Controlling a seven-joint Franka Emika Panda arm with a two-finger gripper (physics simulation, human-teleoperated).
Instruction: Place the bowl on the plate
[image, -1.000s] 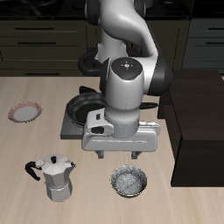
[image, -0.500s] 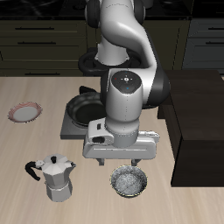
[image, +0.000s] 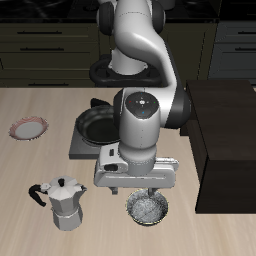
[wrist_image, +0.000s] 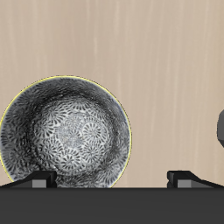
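The bowl (image: 148, 209), grey-white speckled inside with a thin yellow rim, rests on the table near its front edge. In the wrist view the bowl (wrist_image: 66, 131) fills much of the picture. My gripper (image: 137, 191) hangs open just above it, slightly off its centre. In the wrist view the gripper (wrist_image: 112, 179) has one finger over the bowl's edge and the other over bare table, with nothing between them. The plate (image: 29, 128), with a reddish-pink rim, lies far off at the table's side, well apart from the bowl.
A silver moka pot (image: 65, 203) stands near the front edge beside the bowl. A black frying pan (image: 97, 122) sits on a grey square board (image: 79, 148) behind my arm. A dark cabinet block (image: 228, 140) rises on the side opposite the plate.
My gripper has come down and a little toward the table's front edge, closing in over the bowl. The bowl and plate have not moved.
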